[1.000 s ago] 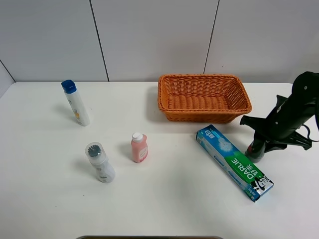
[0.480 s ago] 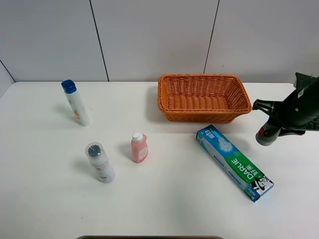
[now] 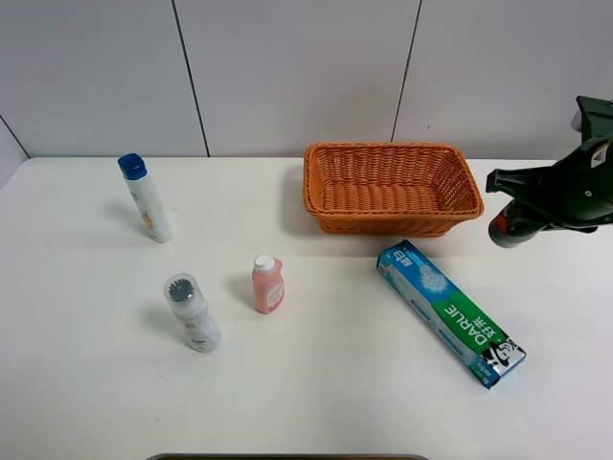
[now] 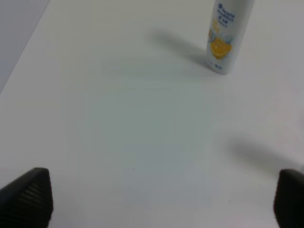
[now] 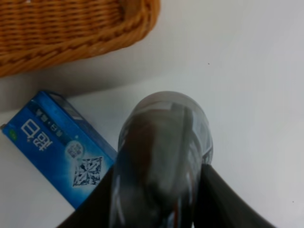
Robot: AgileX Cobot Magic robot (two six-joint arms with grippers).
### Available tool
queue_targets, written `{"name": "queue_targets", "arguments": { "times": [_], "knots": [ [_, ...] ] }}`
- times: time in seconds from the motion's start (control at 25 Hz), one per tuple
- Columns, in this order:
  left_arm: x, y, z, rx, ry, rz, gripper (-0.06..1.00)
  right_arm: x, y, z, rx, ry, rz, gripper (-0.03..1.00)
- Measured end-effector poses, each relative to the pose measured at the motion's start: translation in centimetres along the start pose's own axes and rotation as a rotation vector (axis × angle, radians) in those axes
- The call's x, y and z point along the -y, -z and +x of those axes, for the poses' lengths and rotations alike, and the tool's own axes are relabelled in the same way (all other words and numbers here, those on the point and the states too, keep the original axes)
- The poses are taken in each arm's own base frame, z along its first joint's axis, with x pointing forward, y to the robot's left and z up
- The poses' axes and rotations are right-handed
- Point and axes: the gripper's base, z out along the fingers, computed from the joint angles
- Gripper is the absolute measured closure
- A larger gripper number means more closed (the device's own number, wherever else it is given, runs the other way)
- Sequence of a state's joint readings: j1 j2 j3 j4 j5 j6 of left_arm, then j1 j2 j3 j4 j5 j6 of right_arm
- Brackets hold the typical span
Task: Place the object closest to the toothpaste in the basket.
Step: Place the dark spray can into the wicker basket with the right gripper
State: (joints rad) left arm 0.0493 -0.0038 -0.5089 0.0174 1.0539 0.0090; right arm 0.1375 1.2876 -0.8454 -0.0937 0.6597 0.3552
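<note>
The blue and green toothpaste box [image 3: 450, 311] lies flat on the table in front of the orange wicker basket [image 3: 383, 222]. My right gripper [image 3: 541, 203] is shut on a dark bottle [image 3: 506, 228] and holds it in the air, just right of the basket's right end. In the right wrist view the dark bottle [image 5: 164, 152] fills the space between the fingers [image 5: 213, 192], above the toothpaste box [image 5: 57, 147] and near the basket's corner [image 5: 71, 33]. My left gripper [image 4: 156, 204] is open and empty over bare table; it is out of the exterior view.
A white bottle with a blue cap [image 3: 147, 197] stands at the far left and shows in the left wrist view [image 4: 227, 35]. A small pink bottle [image 3: 267, 284] and a pale bottle with a grey cap [image 3: 192, 312] stand left of centre.
My right gripper has lifted the dark bottle off the table beside the toothpaste box and carried it up and back, level with the basket's right end. The left arm has not visibly moved.
</note>
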Motion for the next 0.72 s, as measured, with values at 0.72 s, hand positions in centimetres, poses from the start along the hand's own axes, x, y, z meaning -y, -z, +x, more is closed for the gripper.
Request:
{"name": "queue_targets", "arguments": {
  "times": [0.72],
  "knots": [
    [0.0,0.0,0.0,0.000,0.000,0.000,0.00,-3.8,3.6,-5.6,0.302,0.252,-0.076,0.61]
  ]
}}
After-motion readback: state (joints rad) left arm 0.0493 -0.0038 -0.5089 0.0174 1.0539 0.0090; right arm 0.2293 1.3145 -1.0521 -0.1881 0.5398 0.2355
